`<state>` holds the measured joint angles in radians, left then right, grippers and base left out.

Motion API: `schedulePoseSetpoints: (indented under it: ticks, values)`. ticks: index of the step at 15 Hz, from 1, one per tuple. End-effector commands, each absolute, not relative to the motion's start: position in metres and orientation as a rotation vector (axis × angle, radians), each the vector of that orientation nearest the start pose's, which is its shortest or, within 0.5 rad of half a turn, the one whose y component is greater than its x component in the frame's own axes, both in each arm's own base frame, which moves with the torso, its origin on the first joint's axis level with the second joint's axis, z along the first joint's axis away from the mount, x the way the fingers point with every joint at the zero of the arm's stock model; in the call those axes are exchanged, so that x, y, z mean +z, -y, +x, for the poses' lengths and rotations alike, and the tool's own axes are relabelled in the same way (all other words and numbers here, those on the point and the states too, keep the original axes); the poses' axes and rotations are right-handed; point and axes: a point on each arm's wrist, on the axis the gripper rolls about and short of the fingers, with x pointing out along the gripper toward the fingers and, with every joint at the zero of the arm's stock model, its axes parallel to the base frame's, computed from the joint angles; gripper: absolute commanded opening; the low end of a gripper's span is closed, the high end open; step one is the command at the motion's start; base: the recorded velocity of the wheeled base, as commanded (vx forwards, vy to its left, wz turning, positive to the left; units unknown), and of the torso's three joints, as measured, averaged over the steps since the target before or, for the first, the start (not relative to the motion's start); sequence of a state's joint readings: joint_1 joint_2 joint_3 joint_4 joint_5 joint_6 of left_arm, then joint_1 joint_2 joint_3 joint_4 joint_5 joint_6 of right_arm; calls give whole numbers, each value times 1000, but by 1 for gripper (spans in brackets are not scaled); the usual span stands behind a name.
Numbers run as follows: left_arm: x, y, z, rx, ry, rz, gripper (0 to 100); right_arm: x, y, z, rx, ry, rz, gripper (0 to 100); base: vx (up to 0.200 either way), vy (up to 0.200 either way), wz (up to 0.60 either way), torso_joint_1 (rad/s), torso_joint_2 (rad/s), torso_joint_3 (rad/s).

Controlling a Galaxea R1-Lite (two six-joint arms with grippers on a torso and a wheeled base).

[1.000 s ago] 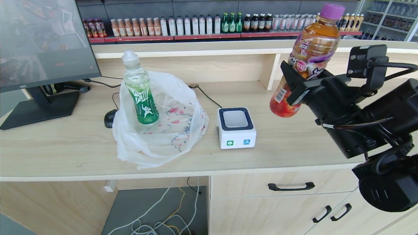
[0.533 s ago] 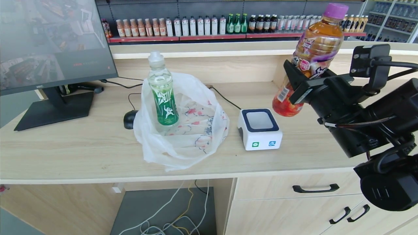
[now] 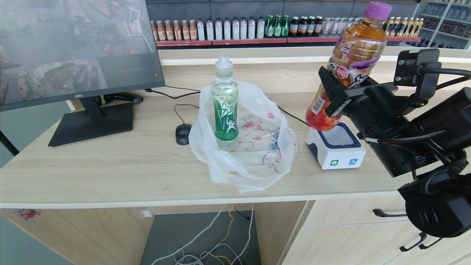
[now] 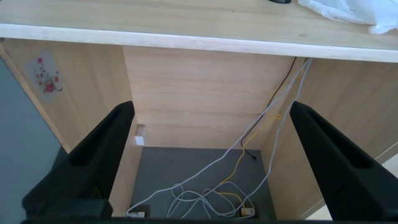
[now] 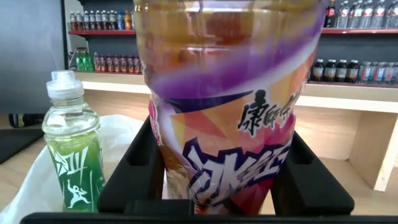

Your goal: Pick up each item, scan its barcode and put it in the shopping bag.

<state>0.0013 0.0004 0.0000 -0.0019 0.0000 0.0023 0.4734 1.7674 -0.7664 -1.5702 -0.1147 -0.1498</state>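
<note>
My right gripper point(image 3: 333, 98) is shut on an amber tea bottle point(image 3: 351, 59) with a purple cap, held tilted, its base well above the white barcode scanner's height, overlapping its back in the head view. In the right wrist view the tea bottle point(image 5: 230, 112) sits between the black fingers point(image 5: 127, 171). A green-labelled bottle point(image 3: 225, 106) stands upright inside the white plastic shopping bag point(image 3: 257, 154) left of the scanner; the green-labelled bottle point(image 5: 73, 155) is also in the right wrist view. My left gripper point(image 4: 211, 155) hangs open in front of the counter.
A monitor point(image 3: 73, 48) stands at the counter's left, a black mouse point(image 3: 183, 133) beside the bag. Cables point(image 4: 236, 180) hang under the counter point(image 3: 110, 165). Drawers with black handles point(image 3: 390, 212) are at lower right. Shelves of bottles point(image 3: 239, 27) line the back wall.
The head camera has shifted, so the counter scene slid rightward in the picture. The held tea bottle, earlier to the scanner's right, now overlaps the scanner in the picture.
</note>
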Motion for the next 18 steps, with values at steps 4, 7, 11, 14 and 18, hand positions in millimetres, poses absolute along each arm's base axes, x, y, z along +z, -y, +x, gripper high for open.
schedulePoseSetpoints:
  ticks: [4, 7, 11, 14, 18]
  values:
    - [76, 0, -23, 2, 2, 3, 100, 242, -136, 269, 310, 569, 20, 0, 0, 0, 0, 0, 0, 0]
    - [76, 0, -23, 3, 2, 3, 100, 239, -143, 272, 325, 562, 21, 0, 0, 0, 0, 0, 0, 0]
    - [76, 0, -23, 3, 2, 3, 100, 238, -153, 278, 343, 568, 28, 0, 0, 0, 0, 0, 0, 0]
    - [76, 0, -23, 3, 2, 3, 100, 225, -158, 288, 353, 528, 32, 0, 0, 0, 0, 0, 0, 0]
    - [76, 0, -23, 2, 2, 3, 100, 225, -167, 302, 370, 523, 39, 0, 0, 0, 0, 0, 0, 0]
